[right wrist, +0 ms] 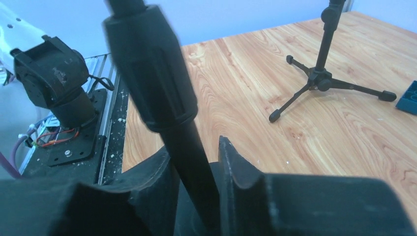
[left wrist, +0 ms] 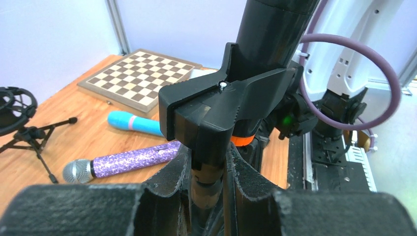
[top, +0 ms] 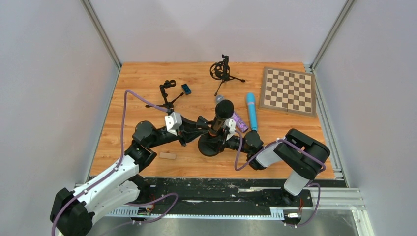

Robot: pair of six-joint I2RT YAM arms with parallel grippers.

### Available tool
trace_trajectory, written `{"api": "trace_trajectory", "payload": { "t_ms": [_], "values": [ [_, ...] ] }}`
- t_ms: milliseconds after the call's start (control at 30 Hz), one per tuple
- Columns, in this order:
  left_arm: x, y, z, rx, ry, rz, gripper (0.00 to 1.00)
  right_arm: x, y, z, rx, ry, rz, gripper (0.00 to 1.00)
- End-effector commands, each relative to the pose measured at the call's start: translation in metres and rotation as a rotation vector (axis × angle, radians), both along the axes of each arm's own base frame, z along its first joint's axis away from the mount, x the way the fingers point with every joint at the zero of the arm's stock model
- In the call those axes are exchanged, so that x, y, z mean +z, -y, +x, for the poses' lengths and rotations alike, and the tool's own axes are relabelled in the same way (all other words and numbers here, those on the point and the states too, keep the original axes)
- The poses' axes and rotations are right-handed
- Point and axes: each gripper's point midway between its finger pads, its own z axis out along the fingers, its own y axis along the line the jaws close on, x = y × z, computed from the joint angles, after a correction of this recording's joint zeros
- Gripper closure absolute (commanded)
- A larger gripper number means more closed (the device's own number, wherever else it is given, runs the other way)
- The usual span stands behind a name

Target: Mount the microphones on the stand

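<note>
I see plain pale grey-lavender wall panels (top: 211, 29) closing in the top and both sides of the frame, joined by slanting aluminium corner posts (top: 101, 32). An evenly lit orange-brown wood-grain tabletop (top: 142, 83) fills the middle. A scuffed black base strip (top: 221, 183) and a silver metal rail (top: 324, 201) run along the bottom.

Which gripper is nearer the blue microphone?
Right. The right gripper holds the stand on the side facing the blue microphone; the left gripper holds it from the far side, farther off.
</note>
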Motion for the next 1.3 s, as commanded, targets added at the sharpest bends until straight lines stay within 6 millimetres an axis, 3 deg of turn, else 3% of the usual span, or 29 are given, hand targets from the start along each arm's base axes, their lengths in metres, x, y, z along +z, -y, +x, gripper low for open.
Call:
{"api": "trace_trajectory", "payload": {
  "t_ms": [0, 133, 400, 767, 1100, 1267],
  "values": [
    [0.071, -0.003, -0.014, -0.021, 0.152, -0.143, 1.0, 0.006, 0.002, 0.0, -0.006, 0.022, 0.024, 0.8],
    [0.08, -0.005, -0.015, -0.01, 0.164, -0.156, 1.0, -0.003, 0.0, -0.001, 0.007, -0.001, 0.003, 1.0],
    [0.099, -0.01, -0.021, -0.006, 0.199, -0.175, 1.0, -0.017, 0.005, 0.002, -0.03, -0.032, 0.005, 1.0],
    [0.14, -0.021, -0.045, -0.057, 0.277, -0.24, 1.0, -0.028, 0.005, 0.008, -0.062, -0.04, -0.018, 1.0],
    [0.146, -0.027, -0.052, -0.052, 0.308, -0.247, 1.0, -0.033, 0.004, 0.01, -0.07, -0.048, -0.031, 1.0],
    [0.143, -0.028, -0.05, -0.035, 0.304, -0.237, 1.0, -0.031, 0.003, 0.01, -0.068, -0.049, -0.028, 0.92]
  ]
}}
